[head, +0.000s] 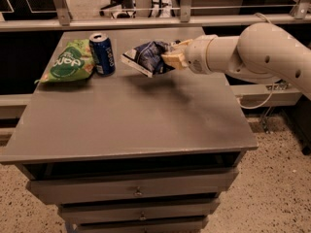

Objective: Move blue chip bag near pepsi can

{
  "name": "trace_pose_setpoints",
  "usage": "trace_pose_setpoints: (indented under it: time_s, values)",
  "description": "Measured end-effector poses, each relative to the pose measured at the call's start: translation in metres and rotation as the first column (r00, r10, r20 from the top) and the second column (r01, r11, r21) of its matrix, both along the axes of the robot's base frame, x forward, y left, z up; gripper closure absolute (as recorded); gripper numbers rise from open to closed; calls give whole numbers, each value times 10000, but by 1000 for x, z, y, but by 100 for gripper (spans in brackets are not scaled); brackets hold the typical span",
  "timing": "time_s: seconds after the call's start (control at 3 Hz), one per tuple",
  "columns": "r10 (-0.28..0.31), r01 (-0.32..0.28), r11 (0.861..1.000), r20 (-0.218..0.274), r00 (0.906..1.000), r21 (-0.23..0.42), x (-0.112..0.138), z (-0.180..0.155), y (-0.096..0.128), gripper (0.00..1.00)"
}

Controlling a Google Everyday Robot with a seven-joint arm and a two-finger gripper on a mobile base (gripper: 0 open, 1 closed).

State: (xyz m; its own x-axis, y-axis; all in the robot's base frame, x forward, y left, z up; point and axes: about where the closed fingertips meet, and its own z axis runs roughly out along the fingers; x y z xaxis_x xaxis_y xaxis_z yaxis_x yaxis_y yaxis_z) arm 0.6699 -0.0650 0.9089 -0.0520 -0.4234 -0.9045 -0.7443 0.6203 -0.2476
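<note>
pinching the blue bag clear of the table, the gripper hangs over its far side, the can standing near the bag's free end, a green bag past it.

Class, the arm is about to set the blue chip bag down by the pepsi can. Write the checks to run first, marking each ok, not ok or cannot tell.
1. Gripper shut on blue chip bag: ok.
2. Bag held off the table, shadow beneath it: ok.
3. Pepsi can upright: ok.
4. Bare tabletop between can and bag: ok.
5. Green chip bag on the can's far side, out of the path: ok.
6. Bag resting beside the can: not ok.
</note>
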Motion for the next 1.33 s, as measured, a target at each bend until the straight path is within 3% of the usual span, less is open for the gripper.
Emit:
trace_pose_setpoints:
  time_s: [0.67,1.0,1.33]
  values:
    - [341,-339,9993,-164,9993,135,2,-11,37,100]
    - [401,-402,9992,-427,9983,-18,-2,-17,48,85]
    - [413,-420,9991,-769,9962,-73,-6,-24,54,61]
